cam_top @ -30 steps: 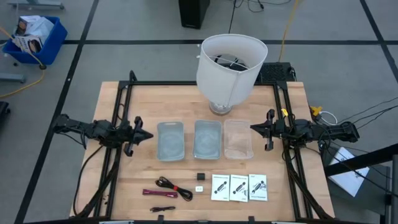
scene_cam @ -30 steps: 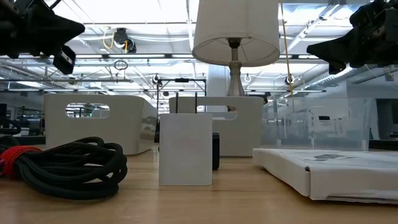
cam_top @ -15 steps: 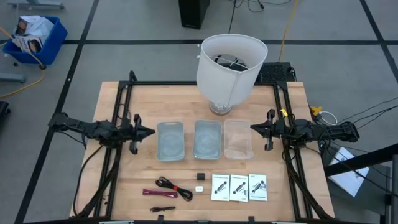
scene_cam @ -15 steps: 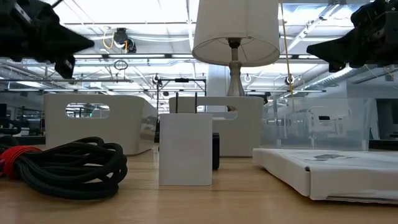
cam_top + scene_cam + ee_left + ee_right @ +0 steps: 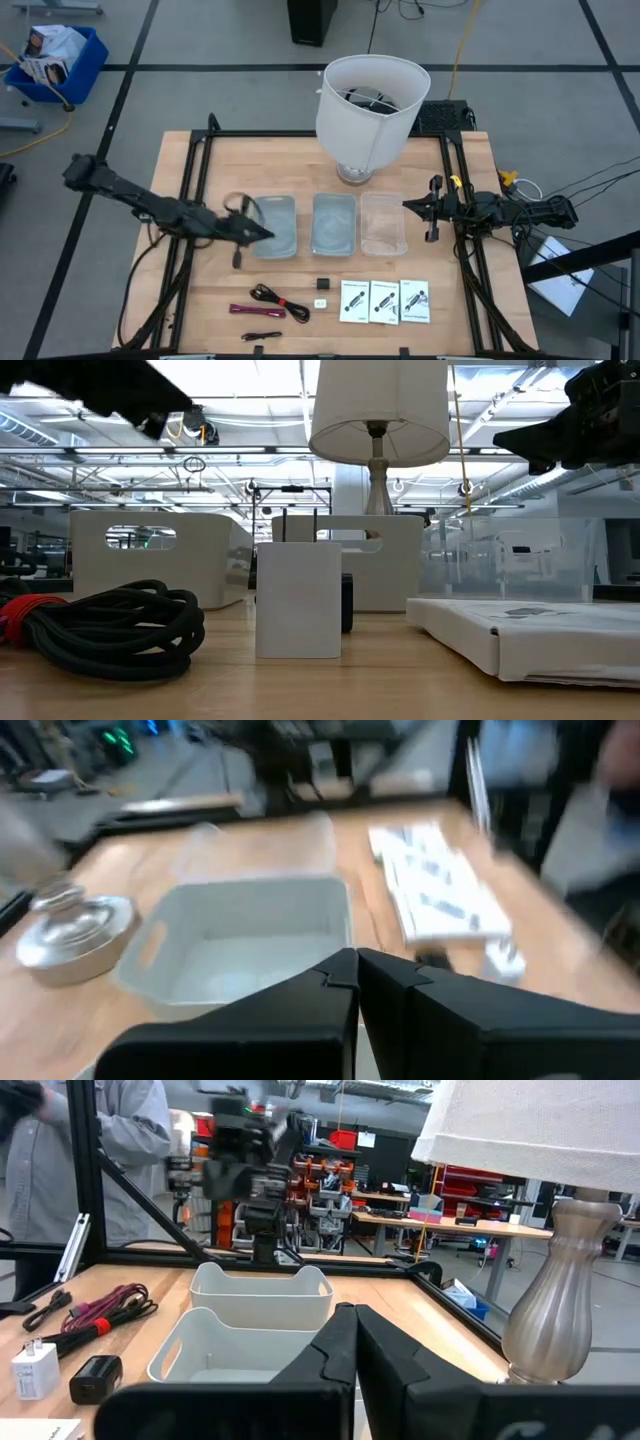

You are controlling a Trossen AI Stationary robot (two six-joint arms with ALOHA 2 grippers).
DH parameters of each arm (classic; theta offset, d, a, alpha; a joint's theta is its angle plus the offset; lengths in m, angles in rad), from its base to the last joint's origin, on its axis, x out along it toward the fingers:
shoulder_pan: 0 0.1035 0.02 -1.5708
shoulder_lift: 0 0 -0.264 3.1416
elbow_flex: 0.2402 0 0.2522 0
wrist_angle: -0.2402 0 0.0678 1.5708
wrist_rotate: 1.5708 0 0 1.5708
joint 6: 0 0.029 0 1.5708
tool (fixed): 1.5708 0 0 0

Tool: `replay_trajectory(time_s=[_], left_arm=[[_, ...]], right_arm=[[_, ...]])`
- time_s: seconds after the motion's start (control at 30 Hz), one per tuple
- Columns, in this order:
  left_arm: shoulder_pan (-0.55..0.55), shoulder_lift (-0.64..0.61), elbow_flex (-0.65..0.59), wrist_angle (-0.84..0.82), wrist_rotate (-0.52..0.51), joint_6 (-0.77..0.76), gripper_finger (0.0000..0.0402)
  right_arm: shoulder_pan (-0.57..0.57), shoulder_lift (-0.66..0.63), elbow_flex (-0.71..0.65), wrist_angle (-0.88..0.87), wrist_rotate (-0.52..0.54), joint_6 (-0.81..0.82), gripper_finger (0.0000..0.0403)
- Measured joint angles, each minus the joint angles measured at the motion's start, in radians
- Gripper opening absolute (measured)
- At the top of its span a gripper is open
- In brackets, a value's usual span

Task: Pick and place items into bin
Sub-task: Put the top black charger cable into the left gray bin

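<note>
- The left gripper (image 5: 262, 232) is stretched out over the near edge of the leftmost bin (image 5: 274, 226), its jaws together and holding nothing; the left wrist view shows the two dark fingers pressed side by side above a grey bin.
- The right gripper (image 5: 408, 206) hangs beside the far right edge of the clear bin (image 5: 383, 222), jaws together and empty; its arm reaches in across the table's right rail.
- Three bins stand in a row across the middle of the wooden table (image 5: 190, 170): the leftmost bin, a middle grey bin (image 5: 334, 222) and the clear bin on the right; nothing can be made out inside them.
- The items lie on the near strip of the table, apart from the bins: a coiled black cable with a red tie (image 5: 279, 300), a dark-red cable (image 5: 244, 309) just left of it, and a smaller black cable (image 5: 262, 337) nearest the table's front edge.
- A tiny black cube (image 5: 323, 283) sits just beyond a tiny white block (image 5: 321, 302); in the low view the white block stands upright in front of the black cube.
- Three white card packets with black print (image 5: 385, 300) lie flat side by side to the right of the block.
- A lamp with a big white lampshade (image 5: 372, 103) stands at the table's far edge, behind the middle bin.
- In the right wrist view a person in a grey sleeve (image 5: 125, 1140) stands beyond the table.
</note>
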Motion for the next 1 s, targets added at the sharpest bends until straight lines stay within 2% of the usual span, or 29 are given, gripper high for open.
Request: replay_trajectory(time_s=[0.1, 0.2, 0.4, 0.5, 0.63, 0.83, 1.0], left_arm=[[-0.033, 0.212, 0.143, -0.067, -0.004, 0.082, 0.001], [-0.047, 0.392, 0.285, -0.178, -0.003, 0.094, 0.001], [-0.046, 0.632, 0.502, -0.4, 0.015, -0.067, 0.0019], [-0.053, 0.685, 0.561, -0.441, 0.063, -0.112, 0.0045], [-0.085, 0.699, 0.598, -0.434, 0.107, -0.166, 0.0107], [-0.166, 0.705, 0.591, -0.428, 0.066, -0.235, 0.0211], [-0.203, 0.783, 0.584, -0.421, 0.059, -0.341, 0.026]], right_arm=[[0.0, 0.0, 0.0, 0.0, 0.0, 0.0, 0.0], [0.0, 0.0, 0.0, 0.0, 0.0, 0.0, 0.0], [0.0, 0.0, 0.0, -0.001, -0.001, 0.0, 0.0], [0.0, 0.0, 0.0, -0.002, -0.002, 0.0, 0.0], [0.0, 0.0, 0.0, -0.003, -0.002, -0.002, 0.0], [0.0, 0.0, 0.0, -0.008, -0.001, -0.003, 0.0], [0.0, 0.0, 0.0, -0.008, 0.0, -0.003, 0.0]])
